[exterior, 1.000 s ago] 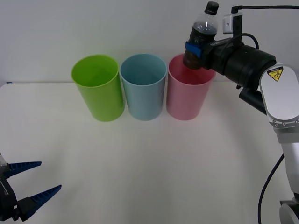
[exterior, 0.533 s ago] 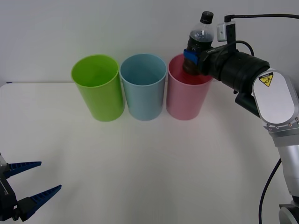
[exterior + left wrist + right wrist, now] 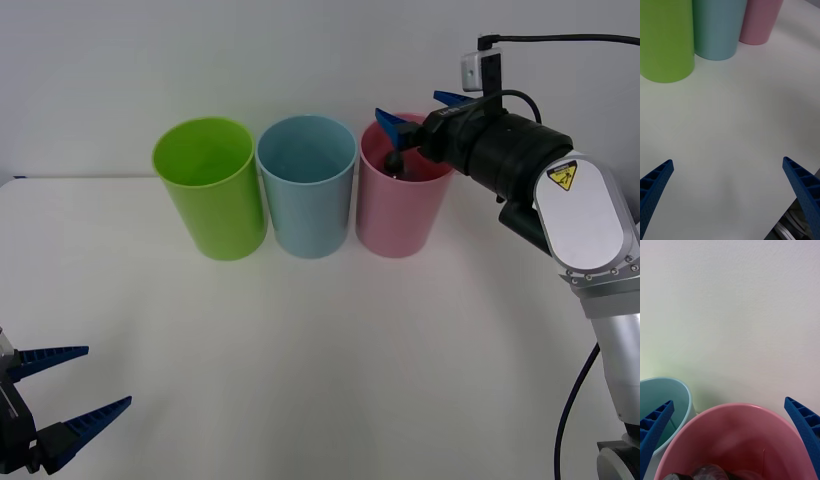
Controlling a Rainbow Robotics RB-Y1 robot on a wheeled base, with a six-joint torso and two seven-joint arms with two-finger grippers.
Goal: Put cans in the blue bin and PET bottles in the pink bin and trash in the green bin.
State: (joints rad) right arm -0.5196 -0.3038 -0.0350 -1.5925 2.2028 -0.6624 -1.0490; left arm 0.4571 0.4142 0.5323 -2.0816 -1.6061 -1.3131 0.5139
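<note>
At the far left of the front view we see the left pincer (image 3: 68, 390) parked low over the near edge of the white surface (image 3: 330, 340), its blue fingers spread wide and holding nothing. Its wrist camera looks across bare surface toward the three bins.

Moving right, the green bin (image 3: 209, 186) stands upright at the left end of the row, the blue bin (image 3: 307, 184) just beside it in the middle, and the pink bin (image 3: 400, 205) just beside that at the right end. All three stand close together near the back of the surface.

Over the pink bin's mouth we find the right pincer (image 3: 421, 113), its fingers wide apart and gripping nothing, one finger (image 3: 392, 122) above the bin's left rim and the other toward its right side. The PET bottle (image 3: 702, 471) lies inside the pink bin, low between the spread fingers in the right wrist view; in the front view a dark part of it pokes up just inside the rim.
</note>
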